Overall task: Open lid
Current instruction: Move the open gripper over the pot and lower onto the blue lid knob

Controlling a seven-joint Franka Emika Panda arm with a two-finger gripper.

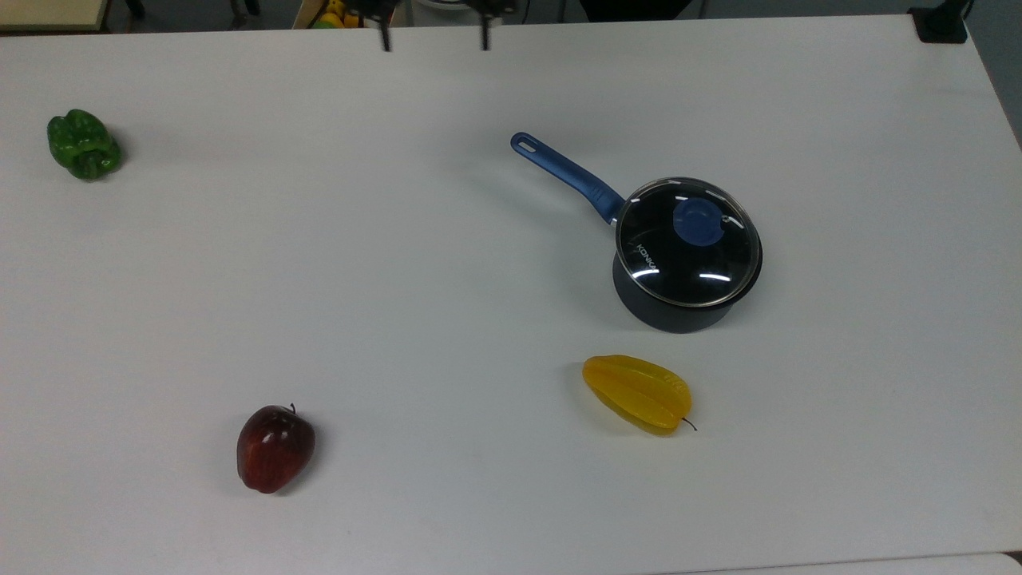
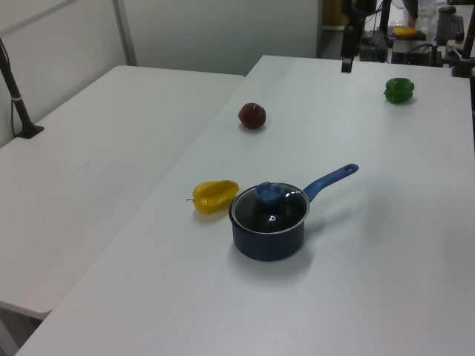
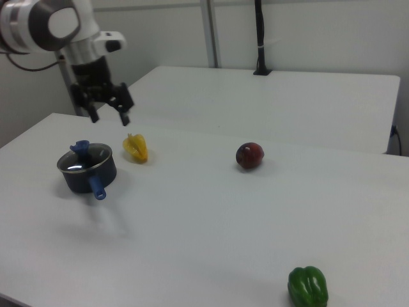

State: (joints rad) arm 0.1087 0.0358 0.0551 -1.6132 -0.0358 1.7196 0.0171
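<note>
1. Where the top view looks down on the white table (image 1: 319,279), the lid (image 1: 687,241) sits closed on the dark saucepan (image 1: 675,307), at about 3 o'clock from the table's middle. It is a round clear glass disc with a metal rim, a blue knob (image 1: 697,221) at its centre and small white "KONKA" lettering near its 8 o'clock edge. The saucepan's blue handle (image 1: 565,173) runs off toward 10 o'clock. A yellow starfruit (image 1: 637,393) lies near the pan at 6 o'clock, a red apple (image 1: 275,447) well apart at 8 o'clock, a green pepper (image 1: 83,144) far off at 9 o'clock. At the 12 o'clock edge the gripper (image 1: 435,36) shows as two dark fingertips (image 1: 386,40) spread wide apart, nothing between them.

2. From the left view, the lid (image 2: 269,210) shows its slight dome and raised knob (image 2: 268,193), which the top view flattens. The starfruit (image 2: 215,196) lies just beside the pan at 9 o'clock; the apple (image 2: 252,115) and pepper (image 2: 398,90) lie farther back. A second white table (image 2: 89,170) adjoins at 9 o'clock.

3. From the right view, the white arm (image 3: 57,25) appears, with the gripper (image 3: 110,116) hanging above the table at 12 o'clock from the lid (image 3: 84,158), clear of it, fingers splayed and empty. The lettering cannot be read here.
</note>
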